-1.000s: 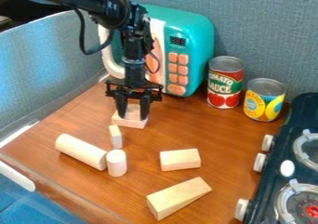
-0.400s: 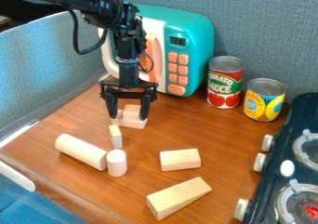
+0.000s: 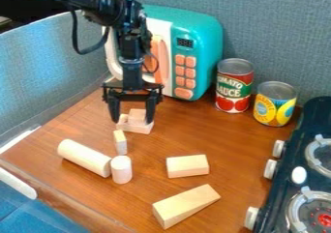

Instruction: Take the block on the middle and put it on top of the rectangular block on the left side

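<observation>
Well, I see the small block [image 3: 137, 115] sitting on top of the rectangular block [image 3: 138, 128], in front of the toy microwave [image 3: 205, 48]. I have the gripper [image 3: 133, 120] over the pair, its fingers spread and released. Nearer me, the long cylinder [image 3: 82, 157] lies beside the short upright cylinder [image 3: 121, 170]

Colours: teal-and-white toy microwave [image 3: 205, 48] with orange buttons [image 3: 186, 72], brown wood-grain table [image 3: 226, 188], pale-wood blocks [image 3: 186, 205], blue-grey woven backdrop [image 3: 271, 29].
</observation>
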You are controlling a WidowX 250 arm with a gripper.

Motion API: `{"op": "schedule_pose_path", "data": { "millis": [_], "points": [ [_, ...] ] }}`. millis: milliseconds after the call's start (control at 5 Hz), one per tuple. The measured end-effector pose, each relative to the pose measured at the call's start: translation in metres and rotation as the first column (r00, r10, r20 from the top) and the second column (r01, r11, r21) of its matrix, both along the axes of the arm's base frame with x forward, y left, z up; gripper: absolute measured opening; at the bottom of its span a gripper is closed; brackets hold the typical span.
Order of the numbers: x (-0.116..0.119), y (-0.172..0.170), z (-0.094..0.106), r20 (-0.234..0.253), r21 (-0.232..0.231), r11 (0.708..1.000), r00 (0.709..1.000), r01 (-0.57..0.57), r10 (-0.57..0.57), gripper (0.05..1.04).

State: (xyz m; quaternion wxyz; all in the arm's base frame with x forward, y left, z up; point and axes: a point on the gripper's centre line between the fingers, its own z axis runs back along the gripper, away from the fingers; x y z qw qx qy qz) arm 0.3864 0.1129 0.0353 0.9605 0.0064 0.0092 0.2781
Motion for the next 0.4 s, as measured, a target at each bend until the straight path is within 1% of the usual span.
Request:
{"op": "schedule_pose_path", "data": {
  "millis": [200, 400],
  "points": [
    [-0.003, -0.032, 0.047, 0.100, 0.063, 0.997, 0.994, 0.039, -0.045, 1.001],
    [-0.013, -0.034, 0.051, 0.078, 0.076, 0.997, 0.996, 0.024, -0.030, 1.001]
  ]
}}
